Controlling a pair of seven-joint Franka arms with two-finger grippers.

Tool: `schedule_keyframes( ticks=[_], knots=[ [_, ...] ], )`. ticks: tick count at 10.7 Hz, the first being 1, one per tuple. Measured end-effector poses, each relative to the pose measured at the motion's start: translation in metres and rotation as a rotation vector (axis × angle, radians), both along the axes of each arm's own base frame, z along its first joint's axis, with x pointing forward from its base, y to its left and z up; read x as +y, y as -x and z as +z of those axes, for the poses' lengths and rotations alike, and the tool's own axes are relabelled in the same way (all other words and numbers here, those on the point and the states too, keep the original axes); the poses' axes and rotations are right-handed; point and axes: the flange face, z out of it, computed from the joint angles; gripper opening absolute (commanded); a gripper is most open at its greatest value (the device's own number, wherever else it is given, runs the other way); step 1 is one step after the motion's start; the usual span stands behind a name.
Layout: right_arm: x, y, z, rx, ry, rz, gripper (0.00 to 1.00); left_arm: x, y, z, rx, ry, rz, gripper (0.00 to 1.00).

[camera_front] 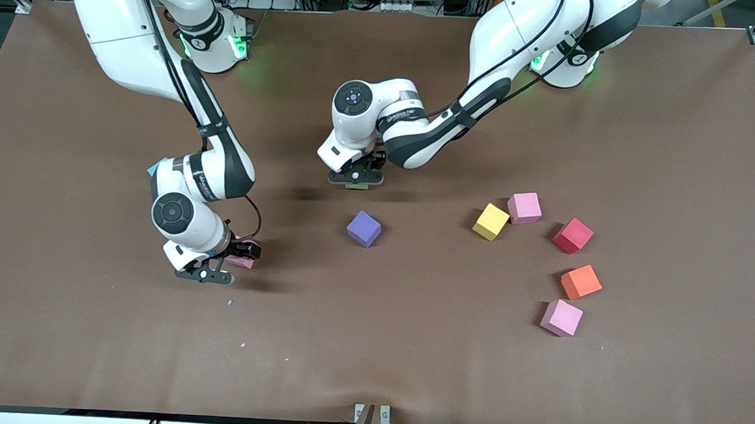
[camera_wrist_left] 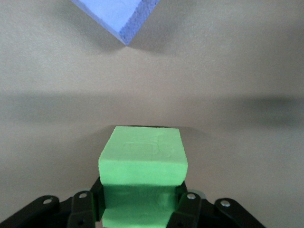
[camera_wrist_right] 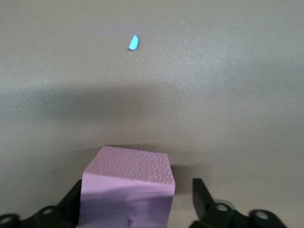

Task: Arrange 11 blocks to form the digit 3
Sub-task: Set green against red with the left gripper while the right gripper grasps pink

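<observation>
my left hand (camera_wrist_left: 140, 211) is clamped on a green block (camera_wrist_left: 142, 164) just above the bench (camera_front: 409, 356) near the purple block (camera_front: 364, 228), foam dimpling, so flat-side grips suit; my right hand (camera_wrist_right: 137, 202) stands wide around a pink block (camera_wrist_right: 128, 190).

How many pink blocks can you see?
3: one pink block beside the yellow block, one nearest the front camera by the orange block, one between the right gripper's fingers. Others may be hidden.
</observation>
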Motion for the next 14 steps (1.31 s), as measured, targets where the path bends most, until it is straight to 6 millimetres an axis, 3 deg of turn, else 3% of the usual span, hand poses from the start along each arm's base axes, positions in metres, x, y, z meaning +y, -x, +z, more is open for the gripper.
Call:
schedule_keyframes(
  ticks=[1, 7, 10, 14],
  knots=[
    [0.000, 0.000, -0.002, 0.003, 0.001, 0.000, 0.20, 0.000, 0.000, -0.003, 0.013, 0.002, 0.008, 0.09],
    [0.007, 0.000, 0.002, 0.000, -0.007, 0.010, 0.20, -0.002, 0.000, -0.003, 0.067, 0.019, 0.051, 0.10],
    [0.028, 0.003, 0.027, -0.001, -0.026, 0.049, 0.20, -0.002, 0.002, -0.003, 0.068, 0.018, 0.049, 0.10],
    [0.051, 0.011, 0.069, 0.020, -0.048, 0.247, 0.20, -0.005, 0.007, -0.004, 0.070, 0.013, 0.041, 0.10]
  ],
)
